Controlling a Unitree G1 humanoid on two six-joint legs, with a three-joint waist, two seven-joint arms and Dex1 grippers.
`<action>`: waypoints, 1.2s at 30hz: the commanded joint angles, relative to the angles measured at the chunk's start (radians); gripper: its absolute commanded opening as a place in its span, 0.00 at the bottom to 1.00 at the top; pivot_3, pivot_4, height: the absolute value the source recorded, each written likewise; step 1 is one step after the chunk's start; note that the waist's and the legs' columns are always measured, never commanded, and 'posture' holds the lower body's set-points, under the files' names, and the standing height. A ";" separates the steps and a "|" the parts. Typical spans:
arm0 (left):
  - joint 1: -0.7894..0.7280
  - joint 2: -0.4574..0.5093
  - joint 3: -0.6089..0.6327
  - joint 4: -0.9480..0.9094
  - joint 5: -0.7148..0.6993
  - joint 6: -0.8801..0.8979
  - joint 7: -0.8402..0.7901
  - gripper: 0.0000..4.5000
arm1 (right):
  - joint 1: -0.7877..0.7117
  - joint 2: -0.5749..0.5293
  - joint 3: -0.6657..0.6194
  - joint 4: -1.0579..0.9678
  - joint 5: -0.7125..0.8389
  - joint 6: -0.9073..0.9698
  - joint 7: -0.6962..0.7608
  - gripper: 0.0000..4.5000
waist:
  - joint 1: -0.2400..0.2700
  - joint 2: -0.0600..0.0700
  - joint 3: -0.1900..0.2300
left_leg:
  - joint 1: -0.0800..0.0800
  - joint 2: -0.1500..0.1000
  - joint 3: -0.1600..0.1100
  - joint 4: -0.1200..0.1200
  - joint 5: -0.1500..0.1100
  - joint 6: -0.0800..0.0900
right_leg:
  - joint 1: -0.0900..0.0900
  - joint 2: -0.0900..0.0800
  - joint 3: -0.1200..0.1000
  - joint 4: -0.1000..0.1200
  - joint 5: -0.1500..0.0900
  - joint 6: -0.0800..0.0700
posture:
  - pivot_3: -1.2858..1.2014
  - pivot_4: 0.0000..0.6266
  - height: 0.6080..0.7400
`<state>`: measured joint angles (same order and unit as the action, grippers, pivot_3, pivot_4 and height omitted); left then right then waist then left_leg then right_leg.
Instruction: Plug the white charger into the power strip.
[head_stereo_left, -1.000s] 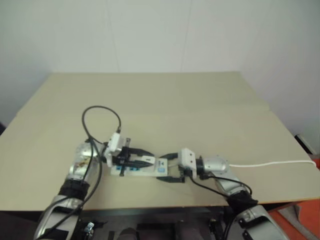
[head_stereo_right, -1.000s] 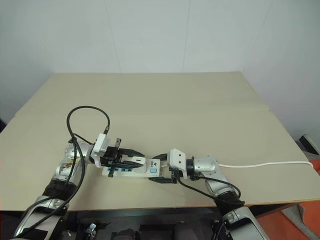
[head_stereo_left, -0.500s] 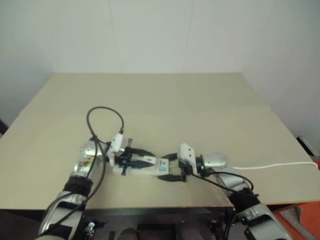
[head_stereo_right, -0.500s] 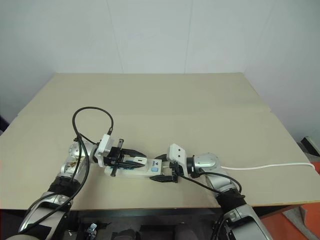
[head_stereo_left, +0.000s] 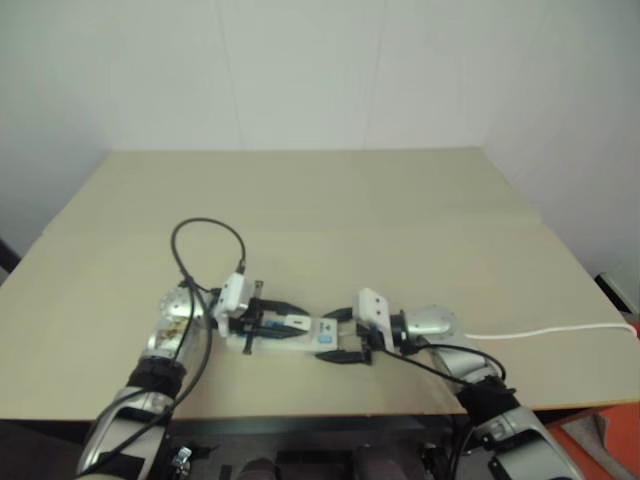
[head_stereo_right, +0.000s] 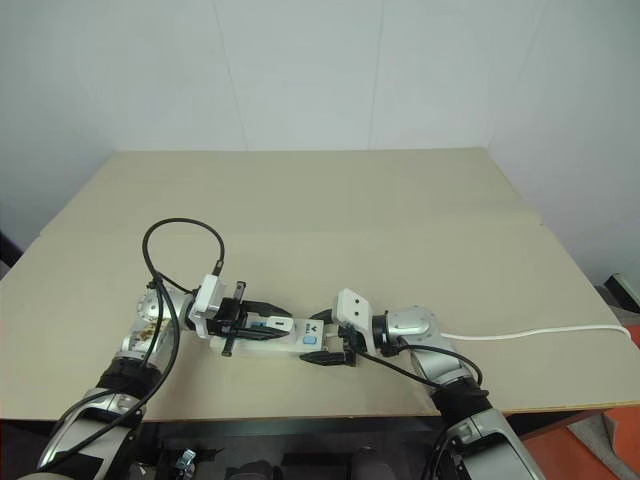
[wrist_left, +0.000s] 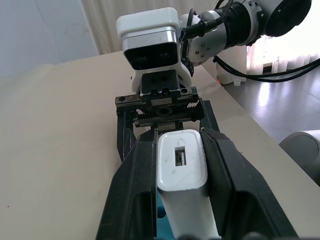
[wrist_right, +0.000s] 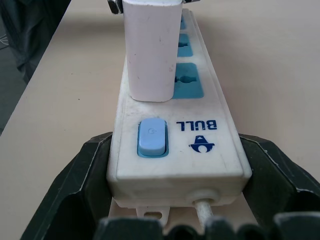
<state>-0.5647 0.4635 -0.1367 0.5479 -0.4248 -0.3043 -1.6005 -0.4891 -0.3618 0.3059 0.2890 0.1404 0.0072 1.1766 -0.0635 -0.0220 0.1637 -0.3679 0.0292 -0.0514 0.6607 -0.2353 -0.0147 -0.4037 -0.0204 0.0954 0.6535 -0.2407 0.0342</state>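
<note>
The power strip (head_stereo_right: 287, 343) lies on the table near its front edge, a long white bar with blue sockets (wrist_right: 188, 80) and a blue switch (wrist_right: 151, 136). My right gripper (head_stereo_right: 325, 339) is shut on its switch end, one black finger on each long side (wrist_right: 90, 165). The white charger (wrist_left: 181, 165) sits between the fingers of my left gripper (head_stereo_right: 262, 320), which is shut on it. The charger (wrist_right: 150, 50) stands over the strip beside the socket closest to the switch. Whether it touches the strip I cannot tell.
The strip's thin white cord (head_stereo_right: 540, 331) runs off to the right table edge. A black cable loop (head_stereo_right: 185, 240) rises from my left wrist. The tan table (head_stereo_right: 400, 210) stretches wide behind both grippers, and its front edge lies just below them.
My right wrist has tilted a little with the strip's end in its grip. The left gripper and charger have stayed where they were. The whole picture has shifted slightly.
</note>
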 joint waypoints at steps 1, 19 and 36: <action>0.036 0.028 -0.008 0.108 0.095 0.023 0.051 0.22 | 0.005 -0.001 0.009 -0.038 0.014 -0.026 0.033 0.76 | 0.000 0.000 0.000 | 0.000 0.000 0.000 0.000 0.000 0.000 | 0.000 0.000 0.000 0.000 0.000 0.000 | 0.52 0.24 1.00; 0.027 0.025 0.028 0.067 0.076 0.045 0.017 0.99 | 0.013 0.003 0.012 -0.029 0.001 -0.055 0.022 0.76 | -0.006 0.000 0.000 | -0.003 0.001 0.000 -0.002 0.000 0.001 | -0.002 0.001 0.000 -0.005 0.000 0.000 | 0.52 0.24 1.00; 0.059 0.320 0.096 -0.204 -0.102 0.214 -0.014 1.00 | 0.002 0.005 -0.012 -0.028 0.024 -0.038 0.024 0.93 | -0.008 -0.004 0.005 | -0.012 0.002 0.000 -0.002 0.000 0.001 | -0.012 0.001 0.000 -0.005 0.000 0.000 | 0.52 0.24 1.00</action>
<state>-0.5210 0.7533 -0.0745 0.3675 -0.5052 -0.0848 -1.6110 -0.4826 -0.3596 0.3047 0.2759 0.1419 -0.0348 1.1939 -0.0720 -0.0265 0.1692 -0.3820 0.0313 -0.0509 0.6590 -0.2357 -0.0142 -0.4181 -0.0196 0.0954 0.6494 -0.2401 0.0338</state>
